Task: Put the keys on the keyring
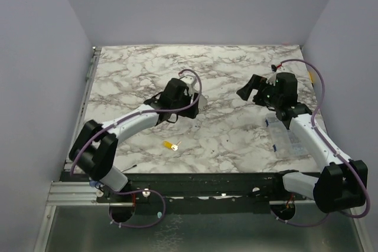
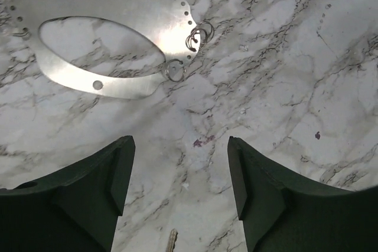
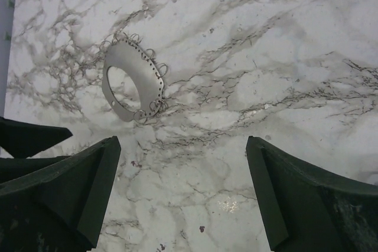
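The keyring (image 2: pixel 147 16) is a flat grey metal hoop with several small wire rings along its rim, lying on the marble. It also shows in the right wrist view (image 3: pixel 139 60) and peeks out beside the left gripper in the top view (image 1: pixel 202 103). My left gripper (image 1: pixel 194 100) hovers just before the hoop, open and empty (image 2: pixel 180 143). The key (image 1: pixel 172 144), with a yellow-orange head and a small metal end, lies on the table nearer the arm bases; only its metal tip (image 2: pixel 172 240) shows in the left wrist view. My right gripper (image 1: pixel 248 91) is open and empty (image 3: pixel 183 140), to the right of the hoop.
A clear plastic box (image 1: pixel 286 137) lies on the table at the right, under the right arm. The marble table (image 1: pixel 224 69) is walled by lilac panels at the back and sides. The left gripper's dark body (image 3: pixel 29 137) shows at the left edge of the right wrist view.
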### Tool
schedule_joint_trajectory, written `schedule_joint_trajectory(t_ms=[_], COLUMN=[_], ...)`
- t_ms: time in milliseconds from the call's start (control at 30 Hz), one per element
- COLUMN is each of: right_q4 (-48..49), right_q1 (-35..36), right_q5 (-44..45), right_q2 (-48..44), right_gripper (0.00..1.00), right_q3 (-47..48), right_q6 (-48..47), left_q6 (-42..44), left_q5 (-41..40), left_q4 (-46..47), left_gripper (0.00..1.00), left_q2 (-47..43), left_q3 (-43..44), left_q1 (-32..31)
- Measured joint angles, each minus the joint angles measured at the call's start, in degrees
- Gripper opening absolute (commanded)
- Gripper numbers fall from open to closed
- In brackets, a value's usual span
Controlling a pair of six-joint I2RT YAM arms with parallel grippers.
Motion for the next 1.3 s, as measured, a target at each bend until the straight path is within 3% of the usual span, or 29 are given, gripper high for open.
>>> schedule_joint_trajectory(t_ms=[367, 767, 1300], right_q4=[-2.56, -2.47, -2.47], right_q1=[0.98, 2.99, 3.17], right_q5=[-0.76, -2.75, -2.84], right_q2=[-1.40, -1.33, -0.96], right_gripper=[1.00, 1.00, 1.00], right_q3=[1.09, 0.85, 0.70], right_q6=[-1.92, -1.95, -1.95], left_q6=[-1.25, -1.81, -1.64], left_q5=[0.04, -0.85, -4.57], left_q4=[-0.70, -1.31, -1.79], left_gripper=[0.58, 0.51, 0.38], left_q2=[18.29, 23.26, 26.95], left_q3=[9.66, 16.20, 17.55], left_q1=[-1.77, -2.12, -3.91])
